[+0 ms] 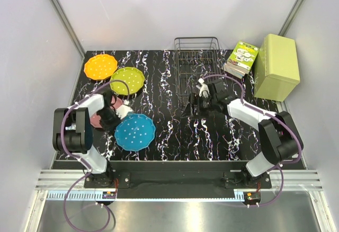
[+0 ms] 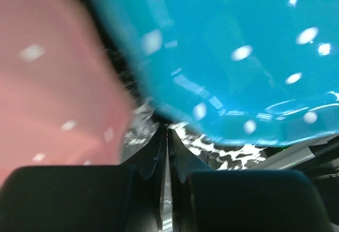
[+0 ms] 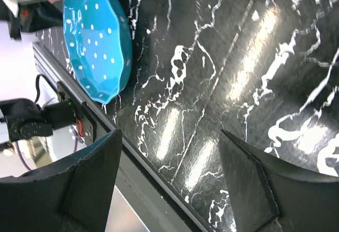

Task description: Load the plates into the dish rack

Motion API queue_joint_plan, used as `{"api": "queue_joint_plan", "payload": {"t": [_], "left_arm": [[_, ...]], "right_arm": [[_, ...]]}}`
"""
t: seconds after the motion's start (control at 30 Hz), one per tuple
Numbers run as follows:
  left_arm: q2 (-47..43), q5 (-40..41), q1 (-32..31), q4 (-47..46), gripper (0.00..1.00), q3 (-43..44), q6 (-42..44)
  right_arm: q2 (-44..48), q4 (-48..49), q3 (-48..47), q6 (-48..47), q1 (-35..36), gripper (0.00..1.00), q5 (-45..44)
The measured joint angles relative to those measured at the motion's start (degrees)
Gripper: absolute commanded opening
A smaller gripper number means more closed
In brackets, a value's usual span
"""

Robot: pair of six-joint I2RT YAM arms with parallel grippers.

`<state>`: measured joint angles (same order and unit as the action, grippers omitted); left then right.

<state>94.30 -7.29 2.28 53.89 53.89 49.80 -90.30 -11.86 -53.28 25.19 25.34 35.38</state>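
**Blue plate not yet taken at the rim, rack not yet loaded**

The left gripper (image 1: 121,118) is seen closed down to a thin slit, with the near rim of the blue plate (image 1: 135,132) right at the fingertips. The rim is not yet pinched, and part of it is blurred in the left wrist view. A rim hold is probably chosen because a flat plate cannot be taken from above. An edge grip would also let it be turned upright for the dividers.

The blue plate is located at the near left of the marbled black tabletop (image 1: 169,83), well apart from the dish rack (image 1: 197,57). It looks slightly tilted in the right wrist view, but a lift cannot be confirmed. The pink plate (image 1: 96,121) lies just beside it, mostly hidden under the left arm. The orange plate (image 1: 100,66) and yellow-green plate (image 1: 127,80) are laid flat at far left, and their rims appear to touch.

The right gripper (image 1: 195,105) is held wide open just in front of the rack, with nothing between the fingers. It is still moving there. No plate is seen in the rack.

All four plates are round and glossy, with scalloped rims and white dots. The blue one is shallowly dished, so slip at the thin rim is judged possible.
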Motion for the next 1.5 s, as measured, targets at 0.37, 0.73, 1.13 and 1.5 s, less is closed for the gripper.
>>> {"api": "queue_joint_plan", "payload": {"t": [0.37,0.73,1.13,1.5], "left_arm": [[-0.28,0.76,-15.65,-0.81,0.11,-0.70,1.09],[2.21,-6.27,-31.19,-4.57,0.28,5.77,-7.96],[2.64,-12.57,-23.52,-9.42,0.63,6.01,-30.14],[3.10,-33.22,-17.44,-19.02,0.60,3.56,-55.56]], "right_arm": [[1.01,6.86,8.55,6.80,0.00,0.81,-1.99],[6.12,16.06,19.08,12.72,0.00,0.82,-3.10],[1.99,21.84,20.63,18.53,0.00,0.82,-4.26],[0.79,26.47,21.86,22.21,0.00,0.82,-3.96]]}}
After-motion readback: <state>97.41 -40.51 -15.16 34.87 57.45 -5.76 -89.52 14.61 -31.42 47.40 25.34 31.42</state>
